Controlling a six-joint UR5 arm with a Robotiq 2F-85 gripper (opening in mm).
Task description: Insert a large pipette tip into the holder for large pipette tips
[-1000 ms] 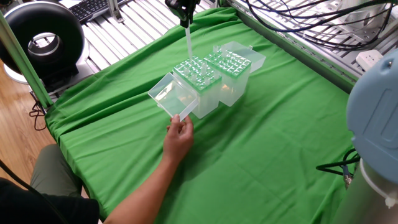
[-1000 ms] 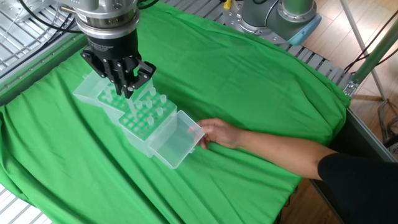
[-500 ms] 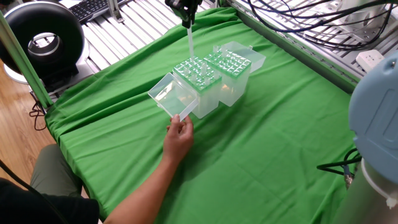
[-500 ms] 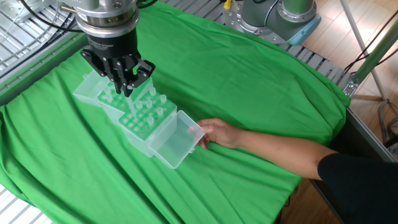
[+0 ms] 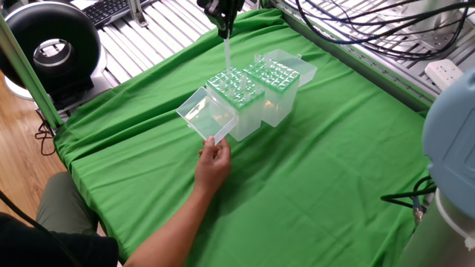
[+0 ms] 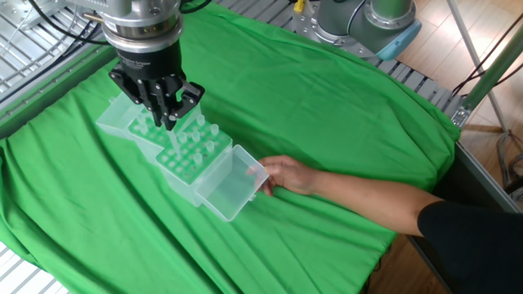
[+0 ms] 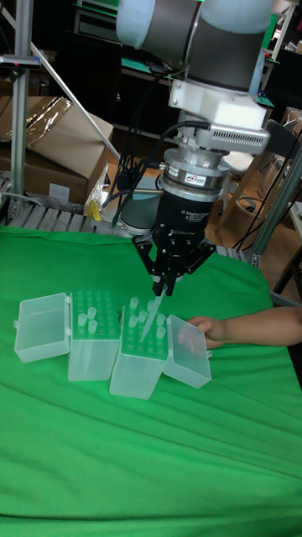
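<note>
Your pincer [image 7: 167, 287] is gripping a large pipette tip [image 7: 151, 317], holding it tilted with its point just over the green grid of the holder [image 7: 139, 352]. In the tall view that holder is sitting on the green-covered counter [image 7: 151, 470], just right of another tip box [image 7: 92, 340]. A person's hand [image 6: 288, 175] is touching its open lid [image 6: 232, 188].

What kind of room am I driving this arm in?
Probably a robotics lab: a green cloth covers a metal-frame bench, loose cables run along its edge, and cardboard boxes sit behind the arm.
</note>
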